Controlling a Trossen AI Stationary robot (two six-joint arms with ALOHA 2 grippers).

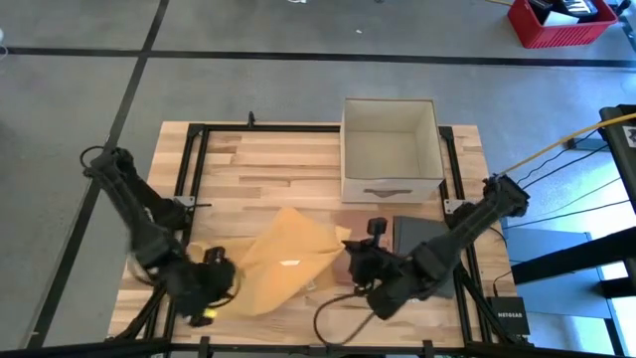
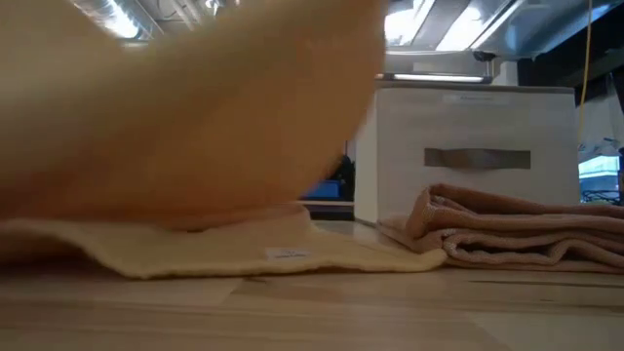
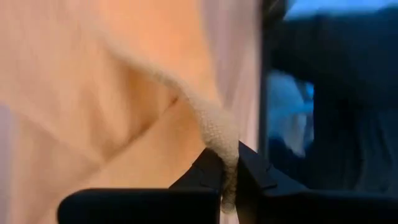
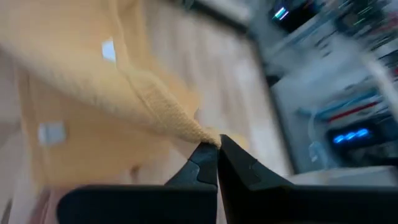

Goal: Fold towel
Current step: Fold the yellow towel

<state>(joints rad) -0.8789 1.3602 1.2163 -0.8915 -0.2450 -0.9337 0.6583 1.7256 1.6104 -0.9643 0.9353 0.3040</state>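
Hiding most of the low view, the towel [image 1: 283, 261] hangs pinched between left gripper [image 3: 228, 177] and right gripper [image 4: 217, 158], both well above the bench [image 1: 258, 169].

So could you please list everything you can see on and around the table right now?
Towel: one, yellow, table front centre, partly lifted, pinched at both ends.
Folded cloth: one, tan, on the table in front of the box in the low view.
Box: one, white, open top, table's back right.
Dark slab: one, grey, in front of the box, partly under the right arm.
Table: one, light wood, black frame.
Crate: one, red, floor at far right.
Left hand: shut on towel's edge, front left.
Right hand: shut on towel's corner, front centre-right.
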